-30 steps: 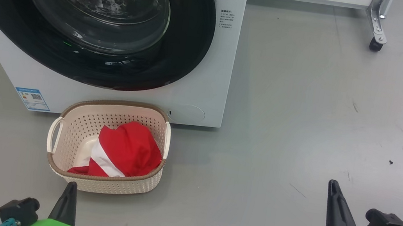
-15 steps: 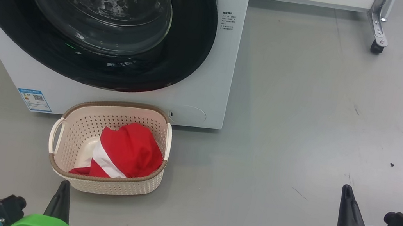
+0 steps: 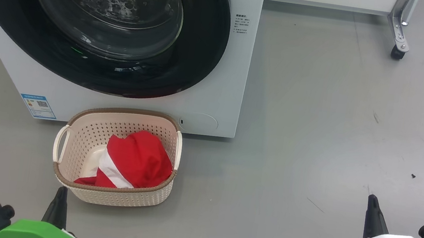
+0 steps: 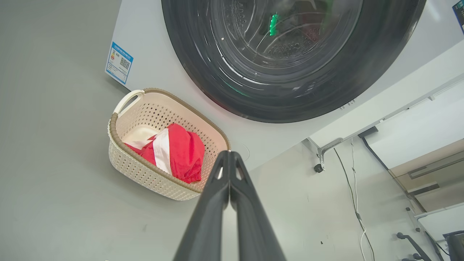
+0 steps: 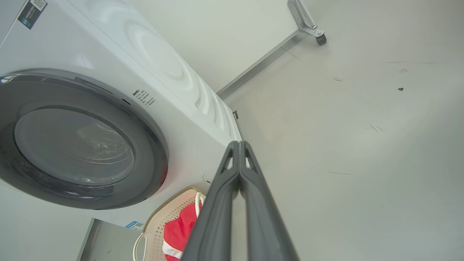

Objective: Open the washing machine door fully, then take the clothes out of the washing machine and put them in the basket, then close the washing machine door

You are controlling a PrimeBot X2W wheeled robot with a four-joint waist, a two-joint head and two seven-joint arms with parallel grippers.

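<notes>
The clothes (image 3: pixel 139 160) are lying in the basket (image 3: pixel 126 112), which is standing on the floor (image 3: pixel 318 130) just in front of the washing machine (image 3: pixel 215 94), below the washing machine door (image 3: pixel 200 51). In the head view the red heap is stretching aslant, its long axis running from the basket corner farthest from the machine toward the wall nearest the machine, a white stripe (image 3: pixel 111 169) crossing its lower end; its bottom edge is hiding behind the basket's outer wall. The door is lying flat against the machine's front, its top and one side being cut off by the frame, and reflections on its glass bowl (image 3: pixel 107 4) are making the inside hard to read. The left gripper (image 3: pixel 61 191) and the right gripper (image 3: pixel 371 198) are hanging well away from the machine, each showing as a single dark spike, pinched together and holding nothing.

In the left wrist view the left gripper's fingers (image 4: pixel 214 195) are pressing against each other at their tips, nothing between them, and are covering the basket end nearest the machine's bottom corner.

In the right wrist view the right gripper's fingers (image 5: pixel 221 203) are likewise meeting at the tip, empty. They are hiding part of the basket and the clothes, which the frame's edge is also cutting off in front of the machine; the door is showing aslant, flush with the machine's front
</notes>
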